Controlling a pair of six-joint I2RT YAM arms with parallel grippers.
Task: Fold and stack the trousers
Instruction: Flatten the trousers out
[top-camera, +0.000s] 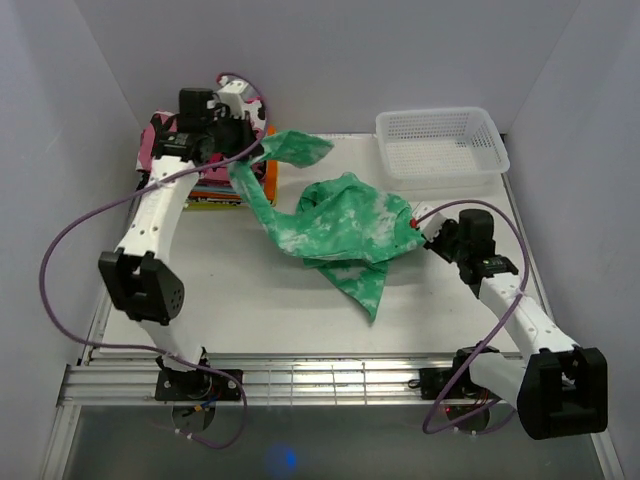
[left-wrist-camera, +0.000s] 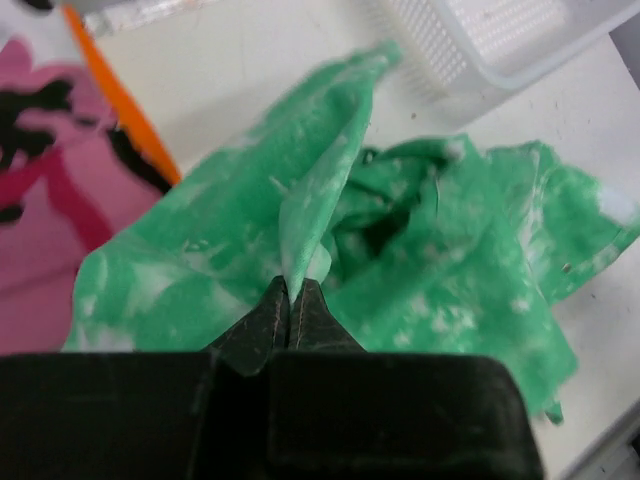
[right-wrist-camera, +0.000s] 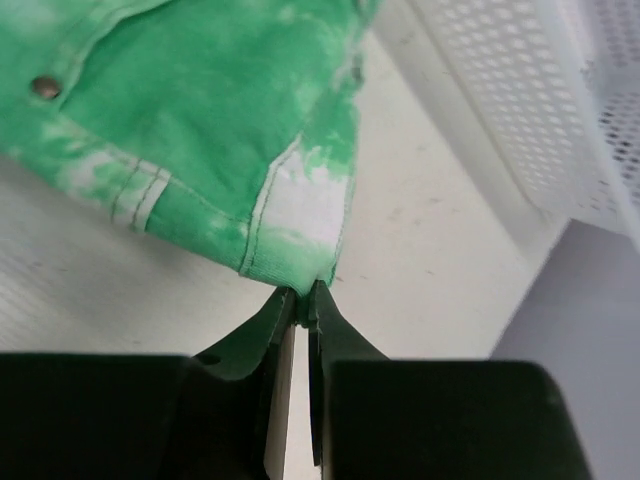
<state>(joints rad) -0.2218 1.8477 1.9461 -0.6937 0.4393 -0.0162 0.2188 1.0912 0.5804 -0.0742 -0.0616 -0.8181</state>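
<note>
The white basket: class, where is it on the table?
In the top view, the white basket sits at the far right corner of the table, beyond the trousers and the right gripper.

White arms (top-camera: 150, 215), purple cables (top-camera: 44, 270), black left claw (left-wrist-camera: 290, 290), black right claw (right-wrist-camera: 303, 292)

The trousers (top-camera: 345, 230) lie between the clothes stack (top-camera: 215, 195) at back left and the basket (top-camera: 440, 140) at back right.

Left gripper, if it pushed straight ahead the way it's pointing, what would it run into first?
The trousers: the left gripper is shut on a fold, and their bunched fabric lies right ahead. The white basket seems farther off.
</note>
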